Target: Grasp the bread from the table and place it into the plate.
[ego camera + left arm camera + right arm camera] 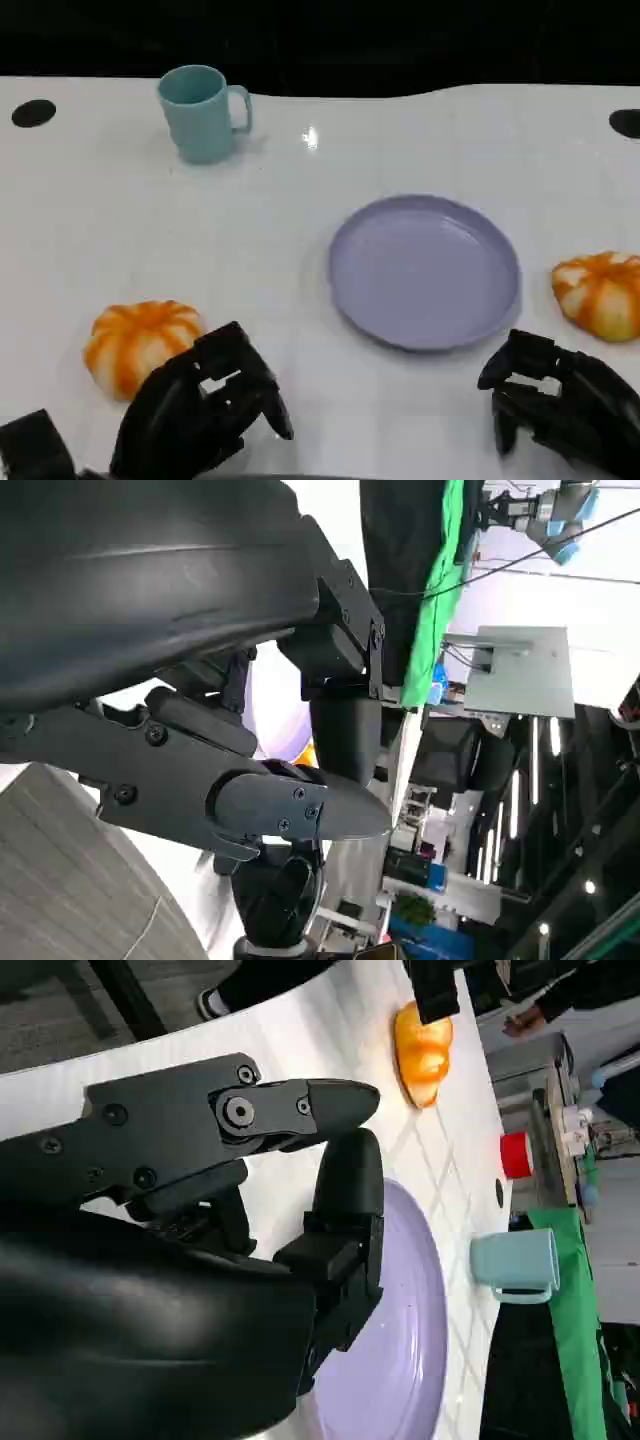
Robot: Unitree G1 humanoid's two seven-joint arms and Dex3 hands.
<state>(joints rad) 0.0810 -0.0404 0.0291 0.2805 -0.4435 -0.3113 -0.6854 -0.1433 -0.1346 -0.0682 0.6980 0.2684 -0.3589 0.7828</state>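
Black and empty, the robot's left hand (205,410) hovers at the near left of the white table (300,250), its fingers loosely curled with gaps between them and nothing in them, while the right hand (560,405) hangs at the near right in much the same posture, also holding nothing. Two striped orange breads lie on the table: the left bread (140,345) sits just beyond and slightly left of the left hand, nearly touching its knuckles in the head view, and the right bread (602,293) lies beyond and a little right of the right hand, with a clear strip of table between them. Each hand is plainly the nearer one to its own bread. Both loaves are rounded domes with no marked long axis, so approach direction probably matters little. Between them, slightly right of centre, waits the lilac plate (425,270), bare, with a teal mug (202,112) far off at the back left. The right bread is cut off by the picture's edge in the head view, and the task does not say which bread is meant. Whether the left hand's fingertips actually touch the left bread cannot be told; the left wrist view offers mostly the hand's own shell and background clutter.
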